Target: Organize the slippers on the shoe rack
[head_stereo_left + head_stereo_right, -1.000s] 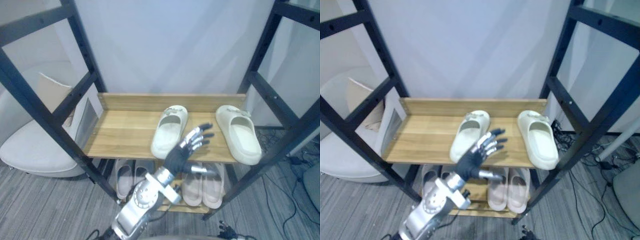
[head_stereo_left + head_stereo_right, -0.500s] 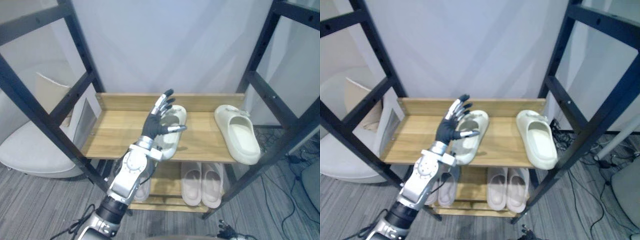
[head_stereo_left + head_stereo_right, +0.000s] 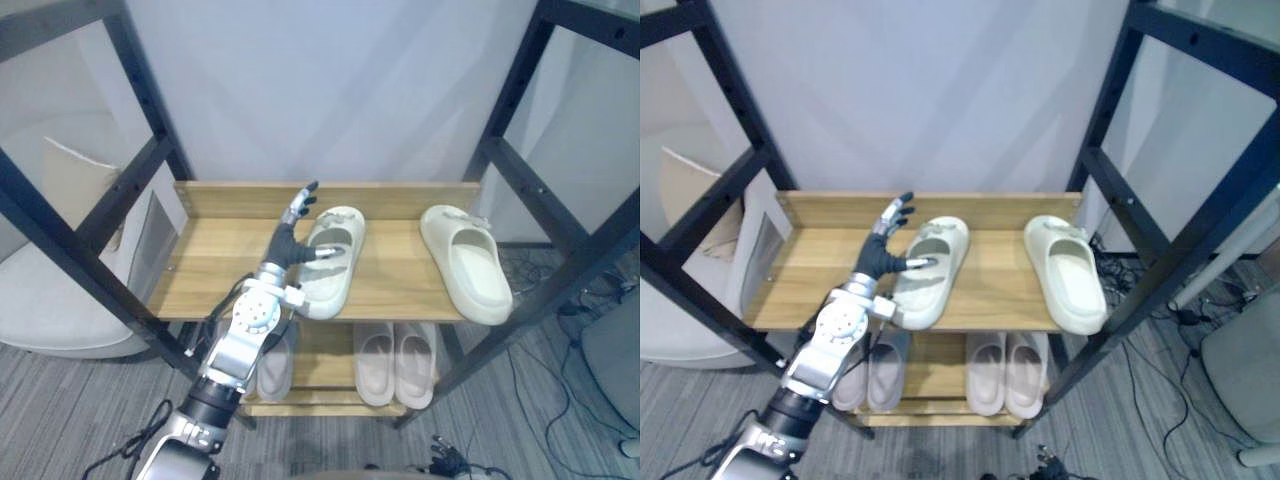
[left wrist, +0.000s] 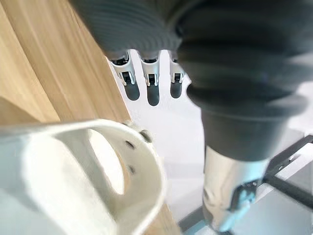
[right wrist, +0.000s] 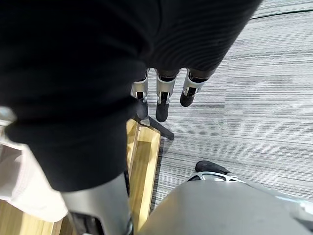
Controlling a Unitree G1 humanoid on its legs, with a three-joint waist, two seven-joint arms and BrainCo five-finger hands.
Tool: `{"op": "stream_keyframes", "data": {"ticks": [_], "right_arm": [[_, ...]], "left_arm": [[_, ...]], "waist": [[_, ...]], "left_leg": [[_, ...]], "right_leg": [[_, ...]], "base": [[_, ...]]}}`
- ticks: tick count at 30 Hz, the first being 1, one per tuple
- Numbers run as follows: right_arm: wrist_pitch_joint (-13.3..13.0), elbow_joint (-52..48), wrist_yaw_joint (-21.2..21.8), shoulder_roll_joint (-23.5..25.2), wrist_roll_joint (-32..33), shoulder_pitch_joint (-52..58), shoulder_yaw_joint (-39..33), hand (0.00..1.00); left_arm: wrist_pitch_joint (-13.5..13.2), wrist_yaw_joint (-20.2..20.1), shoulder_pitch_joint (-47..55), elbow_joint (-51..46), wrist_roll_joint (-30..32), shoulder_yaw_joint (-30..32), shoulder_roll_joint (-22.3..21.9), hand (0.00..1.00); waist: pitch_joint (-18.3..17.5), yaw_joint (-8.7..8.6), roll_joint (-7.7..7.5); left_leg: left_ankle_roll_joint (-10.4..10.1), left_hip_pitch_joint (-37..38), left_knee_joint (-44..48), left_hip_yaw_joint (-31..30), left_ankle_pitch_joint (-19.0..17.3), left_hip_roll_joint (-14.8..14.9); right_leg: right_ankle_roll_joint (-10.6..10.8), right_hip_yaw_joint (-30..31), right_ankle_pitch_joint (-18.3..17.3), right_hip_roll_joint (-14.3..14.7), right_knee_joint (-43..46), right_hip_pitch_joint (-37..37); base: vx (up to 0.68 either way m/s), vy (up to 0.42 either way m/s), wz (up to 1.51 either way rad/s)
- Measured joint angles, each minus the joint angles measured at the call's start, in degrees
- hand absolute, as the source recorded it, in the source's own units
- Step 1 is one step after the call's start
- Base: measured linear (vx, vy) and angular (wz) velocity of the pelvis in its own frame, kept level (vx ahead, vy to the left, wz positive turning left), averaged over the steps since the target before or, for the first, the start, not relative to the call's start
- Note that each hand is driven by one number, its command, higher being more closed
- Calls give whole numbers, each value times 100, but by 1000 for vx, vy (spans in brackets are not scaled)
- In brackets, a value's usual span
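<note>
Though unclear, left hand [image 3: 881, 256] touches slipper [image 3: 924, 284].

— Where do the two eye views stand?
— High in front of the shoe rack [image 3: 210, 250], tipped down at it from mid-distance. Both share its top shelf, the right eye view set slightly toward 3 o'clock.
— And the wrists?
— The left wrist view skims a cream slipper [image 4: 142, 171] past its fingers [image 4: 152, 90], very near. The right wrist view faces the floor [image 5: 264, 98]

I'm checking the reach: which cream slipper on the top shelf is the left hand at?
The left slipper, lying angled beside the open left hand; the right slipper lies apart at the right end of the shelf.
</note>
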Motion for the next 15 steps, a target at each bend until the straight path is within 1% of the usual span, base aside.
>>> {"op": "stream_keyframes", "data": {"ticks": [3, 9, 15], "right_arm": [[0, -55, 0, 5, -1, 26, -1, 0], [0, -148, 2, 35, -16, 76, -5, 0], [0, -150, 8, 85, -19, 95, -25, 0]], "left_arm": [[75, 4, -38, 70, 112, 53, 20, 0], [94, 1, -170, 224, 301, 51, 27, 0], [124, -5, -368, 455, 658, 48, 44, 0]], "waist": [[1, -33, -3], [4, -42, -8], [2, -35, -41]], "left_leg": [[0, -1, -1, 11, 1, 2], [-1, 17, -43, 38, 2, 3], [6, 76, -79, 103, 7, -26]], "right_leg": [[0, 16, 3, 2, 0, -9], [1, 39, 3, 9, -1, -21], [21, 106, 18, -11, -2, -6]], "base": [[-10, 2, -1], [2, 2, -1], [-7, 14, -4]]}}
